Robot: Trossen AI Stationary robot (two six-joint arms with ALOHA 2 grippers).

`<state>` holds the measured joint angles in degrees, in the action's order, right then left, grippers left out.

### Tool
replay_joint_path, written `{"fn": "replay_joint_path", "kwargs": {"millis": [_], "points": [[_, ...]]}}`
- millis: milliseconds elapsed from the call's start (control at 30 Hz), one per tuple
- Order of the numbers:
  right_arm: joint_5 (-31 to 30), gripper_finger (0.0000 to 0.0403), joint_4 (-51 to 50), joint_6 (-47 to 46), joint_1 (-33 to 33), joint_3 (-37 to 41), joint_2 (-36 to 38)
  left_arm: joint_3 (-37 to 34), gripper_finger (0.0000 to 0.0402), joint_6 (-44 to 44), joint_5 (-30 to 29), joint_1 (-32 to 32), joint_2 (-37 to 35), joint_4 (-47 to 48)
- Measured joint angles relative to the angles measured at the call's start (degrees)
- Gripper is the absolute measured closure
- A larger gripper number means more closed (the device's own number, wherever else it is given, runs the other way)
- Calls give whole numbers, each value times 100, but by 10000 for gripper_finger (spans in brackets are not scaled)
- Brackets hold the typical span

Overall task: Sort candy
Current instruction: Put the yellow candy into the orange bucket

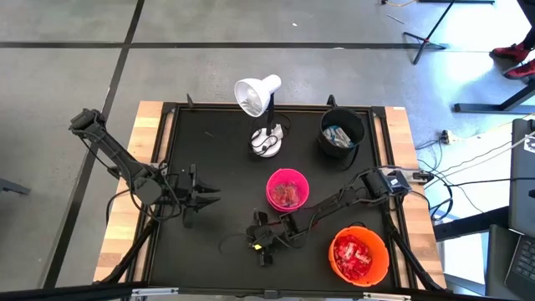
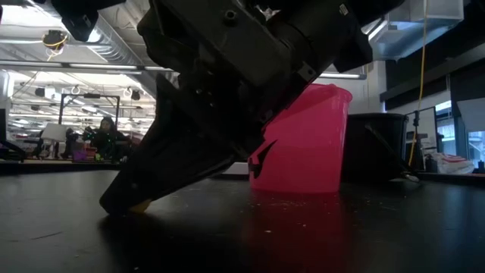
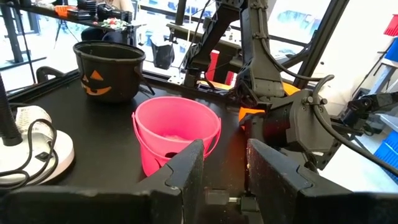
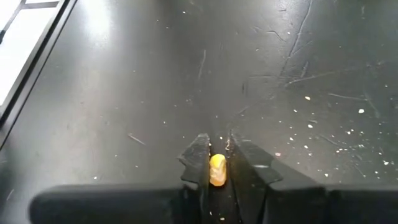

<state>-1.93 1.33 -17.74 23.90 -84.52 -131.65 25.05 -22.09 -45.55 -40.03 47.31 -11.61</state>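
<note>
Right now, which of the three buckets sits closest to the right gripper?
The pink plastic bucket, just beyond the right gripper; the orange and black buckets lie farther off.

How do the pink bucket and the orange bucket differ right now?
The pink bucket stands mid-table and holds only a thin layer of sweets, while the orange bucket sits near the table's front right corner, piled with red candy. The orange bucket also looks wider from above than the pink one. The right arm reaches across between them. Both are round, open-topped and upright on the black table.
</note>
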Motion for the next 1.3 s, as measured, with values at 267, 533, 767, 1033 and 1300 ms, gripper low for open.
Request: {"fn": "replay_joint_path", "kwargs": {"millis": [267,533,767,1033,1300], "points": [[106,386,-404,24,9,37,400,1,280,-19,1,0,-2,28],[2,387,-1095,39,60,27,1070,0,280,-37,3,-2,0,47],[-22,395,-1829,43,281,18,1748,1,280,-42,3,-5,0,54],[-124,389,-3216,-124,877,11,2825,1,280,-37,19,-7,-1,65],[-889,387,-4854,-1114,1921,7,4068,1,280,-33,23,-11,-1,67]]}}
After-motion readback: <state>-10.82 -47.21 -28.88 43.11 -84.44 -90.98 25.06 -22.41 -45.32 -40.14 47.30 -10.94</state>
